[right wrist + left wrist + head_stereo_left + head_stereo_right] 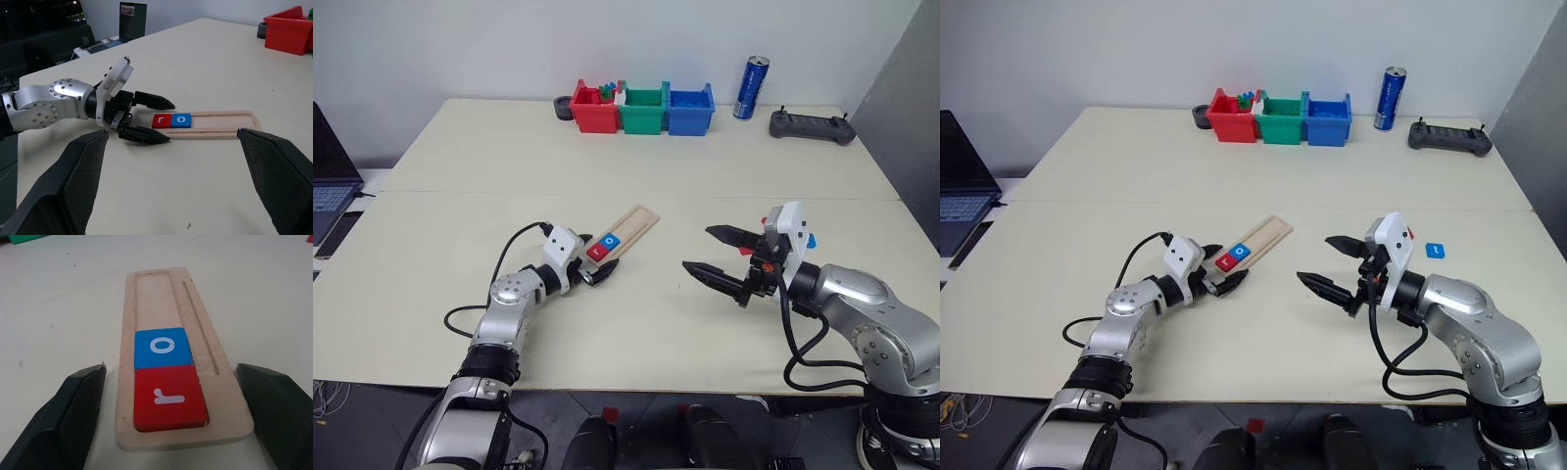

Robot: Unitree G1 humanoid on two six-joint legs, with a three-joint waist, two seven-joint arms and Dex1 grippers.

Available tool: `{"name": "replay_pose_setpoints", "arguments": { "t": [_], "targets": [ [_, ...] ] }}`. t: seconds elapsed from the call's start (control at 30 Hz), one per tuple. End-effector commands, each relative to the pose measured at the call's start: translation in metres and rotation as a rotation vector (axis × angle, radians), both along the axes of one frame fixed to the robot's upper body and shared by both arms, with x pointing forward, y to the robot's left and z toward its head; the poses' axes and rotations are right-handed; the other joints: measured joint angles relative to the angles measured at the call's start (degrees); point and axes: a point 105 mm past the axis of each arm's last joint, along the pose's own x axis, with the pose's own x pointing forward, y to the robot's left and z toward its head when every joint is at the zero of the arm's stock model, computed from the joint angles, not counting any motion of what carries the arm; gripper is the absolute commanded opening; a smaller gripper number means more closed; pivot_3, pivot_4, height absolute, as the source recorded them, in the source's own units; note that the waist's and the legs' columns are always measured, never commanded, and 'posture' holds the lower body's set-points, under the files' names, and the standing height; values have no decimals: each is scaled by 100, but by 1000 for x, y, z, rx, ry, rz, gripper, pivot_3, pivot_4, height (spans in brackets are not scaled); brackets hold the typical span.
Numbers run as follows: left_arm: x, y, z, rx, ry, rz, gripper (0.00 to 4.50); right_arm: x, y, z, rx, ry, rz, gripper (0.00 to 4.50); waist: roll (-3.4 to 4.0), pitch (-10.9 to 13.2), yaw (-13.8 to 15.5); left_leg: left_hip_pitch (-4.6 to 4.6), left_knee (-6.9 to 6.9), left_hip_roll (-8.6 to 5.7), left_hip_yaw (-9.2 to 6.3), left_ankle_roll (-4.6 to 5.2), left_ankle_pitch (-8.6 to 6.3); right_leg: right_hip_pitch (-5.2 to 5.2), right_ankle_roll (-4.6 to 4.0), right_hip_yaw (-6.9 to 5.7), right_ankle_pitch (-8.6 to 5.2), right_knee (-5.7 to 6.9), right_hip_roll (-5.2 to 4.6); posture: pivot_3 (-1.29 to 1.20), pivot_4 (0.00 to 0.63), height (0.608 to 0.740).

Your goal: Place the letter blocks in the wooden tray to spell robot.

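1. The wooden tray lies on the table, set at a slant in front of me, nearer my left side.
2. Two letter blocks sit in its groove at the end closest to my left arm: a red r block at the very end, and a blue o block touching it on the far side. The rest of the groove beyond them is bare wood.
3. Another blue block lies flat on the table well to my right, past my right wrist; I cannot read its letter.
4. My left gripper sits low at the tray's near end with its fingers spread wide, one on each side of that end, gripping nothing.
5. My right gripper hangs above the table to the right of the tray, well apart from it, pointing towards my left. Its fingers are spread wide too, with nothing between them.
6. At the table's far edge stand a red bin, a green bin and a blue bin in a row, with a blue can and a dark controller off to their right.
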Motion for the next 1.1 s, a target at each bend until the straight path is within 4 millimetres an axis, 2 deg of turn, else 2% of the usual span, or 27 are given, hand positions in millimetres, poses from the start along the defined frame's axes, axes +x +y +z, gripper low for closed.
{"name": "replay_pose_setpoints", "arguments": {
  "t": [0.03,0.13,0.2,0.4,0.5,0.63,0.8,0.93,1.1],
  "targets": [
    [0,-1,-7,25,28,-14,4500,-1,0,14,3,-64,1,4476,0,0,0,1,0,0,0,0,0,1,0,0,0,0,0,0,150,740],
    [-1,-3,-8,18,45,-31,3938,-1,-1,14,1,-67,-3,4500,0,0,0,2,1,0,0,0,0,2,0,0,0,1,0,0,150,740],
    [-2,-4,-10,17,55,-44,3379,0,-1,14,0,-69,-5,4500,1,0,0,2,1,0,0,0,0,2,0,-1,0,2,0,0,150,740],
    [-3,-6,-10,24,63,-60,3378,2,-2,16,4,-77,-19,4500,1,0,0,1,1,0,-1,0,0,2,0,-1,0,2,0,0,150,740],
    [-7,-13,-8,35,42,-104,3378,1,-3,14,-5,-83,-24,4500,1,-1,1,1,1,0,-2,0,0,2,0,-1,0,1,0,0,150,740],
    [-21,-36,0,42,15,-268,3378,-1,-8,10,-58,-109,-13,4500,0,0,21,-1,0,-3,-1,0,0,2,0,-1,0,-1,-2,0,150,740],
    [-42,-58,7,42,3,-488,3378,-11,-22,-5,-149,-106,30,4500,-2,1,61,-5,0,-6,-2,0,0,2,1,-4,0,-5,-6,0,150,740],
    [-58,-64,14,55,-17,-647,3378,-21,-35,-13,-193,-84,82,4500,-3,2,47,-3,0,-5,0,1,0,2,0,-4,0,-3,-5,0,150,740],
    [-66,-67,17,83,-40,-773,3378,-24,-45,-16,-232,-84,116,4500,-4,2,16,1,0,-1,1,1,0,2,1,-1,0,-1,1,0,150,740]
  ]
}}
